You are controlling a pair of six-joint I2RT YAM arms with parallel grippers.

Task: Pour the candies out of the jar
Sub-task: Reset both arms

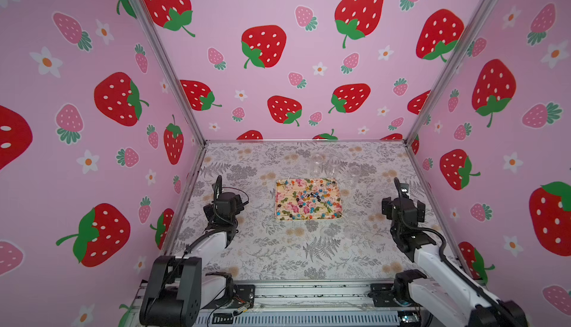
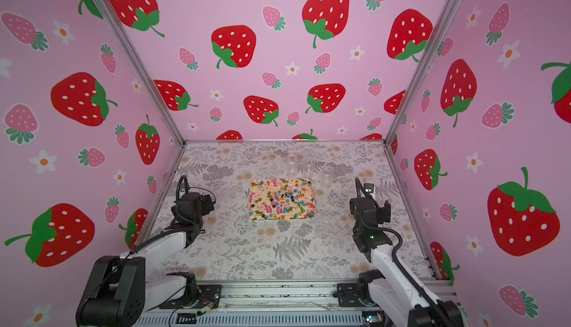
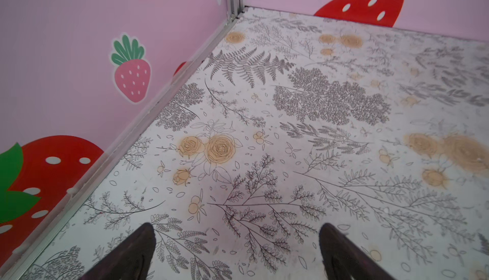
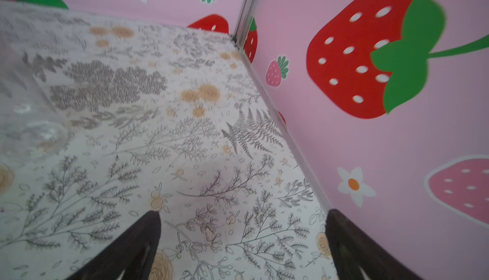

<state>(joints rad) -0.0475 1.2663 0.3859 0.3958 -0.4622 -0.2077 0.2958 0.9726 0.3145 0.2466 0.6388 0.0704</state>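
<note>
Many candies (image 1: 309, 199) lie spread on the flowered tray (image 1: 277, 198) at the middle of the table (image 1: 272, 257).
Left gripper (image 3: 236, 228) and right gripper (image 4: 244, 214) both stand wide apart, holding nothing; clear jars (image 1: 318, 163) stand just behind the tray.

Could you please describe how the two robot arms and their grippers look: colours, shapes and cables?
The left arm and the right arm have white, rounded links with black joints and black wrist blocks. A black cable arches over each wrist. The left gripper and the right gripper each have two dark, tapering fingers. I can read no markings.
</note>
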